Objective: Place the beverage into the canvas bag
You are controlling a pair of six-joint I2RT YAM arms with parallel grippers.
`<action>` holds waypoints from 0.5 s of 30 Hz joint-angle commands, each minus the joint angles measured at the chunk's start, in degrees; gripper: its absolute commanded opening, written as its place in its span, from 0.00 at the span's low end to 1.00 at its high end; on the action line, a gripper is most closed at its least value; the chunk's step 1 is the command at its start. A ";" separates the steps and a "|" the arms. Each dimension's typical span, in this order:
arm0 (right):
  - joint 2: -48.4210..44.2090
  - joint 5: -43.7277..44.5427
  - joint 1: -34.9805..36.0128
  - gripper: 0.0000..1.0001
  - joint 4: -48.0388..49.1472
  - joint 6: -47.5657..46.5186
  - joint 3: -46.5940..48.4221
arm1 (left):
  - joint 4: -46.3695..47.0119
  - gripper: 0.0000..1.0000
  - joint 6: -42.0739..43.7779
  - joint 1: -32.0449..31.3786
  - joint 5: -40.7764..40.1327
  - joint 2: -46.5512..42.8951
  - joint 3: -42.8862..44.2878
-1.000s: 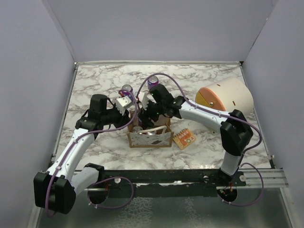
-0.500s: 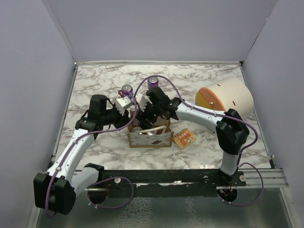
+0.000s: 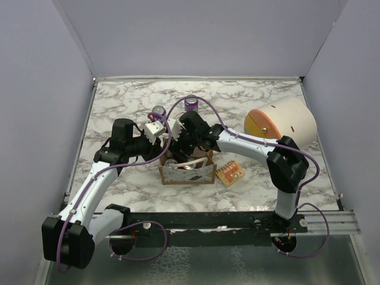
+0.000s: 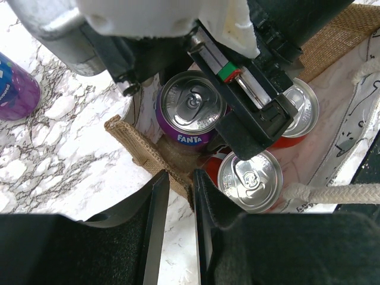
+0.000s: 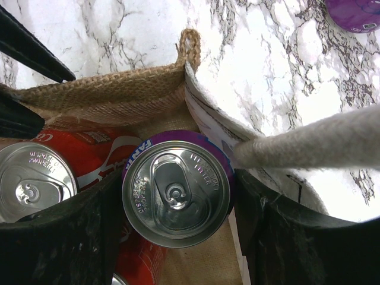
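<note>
The right pincer (image 5: 176, 205) was clamped on the purple Fanta can (image 5: 177, 189), one finger on each side, top facing up. The can stood inside the mouth of the canvas bag (image 5: 113, 95), in the corner beside the red cans (image 4: 249, 178) (how deep it sat could not be told). The left pincer (image 4: 180, 185) pinched the bag's burlap rim, apparently holding it open. The step in hand looked like the final lowering. Next would be a release once the can rested on the bottom, then a straight lift clear of the rope handle (image 5: 309, 145) lying against the right finger. Another purple can (image 3: 190, 104) stood on the bench (image 3: 119, 95).
</note>
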 commanded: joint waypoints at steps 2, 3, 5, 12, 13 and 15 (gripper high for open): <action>1.30 0.04 1.09 0.40 2.89 0.30 0.76 | -0.09 0.26 1.16 0.45 -0.01 -0.83 -0.81; 1.20 -0.09 1.09 0.42 2.89 0.30 0.77 | -0.10 0.26 1.16 0.49 -0.01 -0.89 -0.81; 0.96 -0.49 1.09 0.45 2.86 0.21 0.70 | -0.21 0.26 1.21 0.45 -0.01 -0.90 -0.73; -0.28 -1.35 1.09 0.65 2.38 -0.09 1.43 | -0.21 0.26 1.17 0.45 0.01 -0.81 -0.55; -0.39 -1.40 1.09 0.66 2.32 -0.13 1.62 | -0.20 0.26 1.16 0.45 -0.01 -0.75 -0.53; -0.51 -1.43 1.09 0.69 2.08 -0.27 2.06 | -0.25 0.26 1.15 0.45 -0.01 -0.82 -0.49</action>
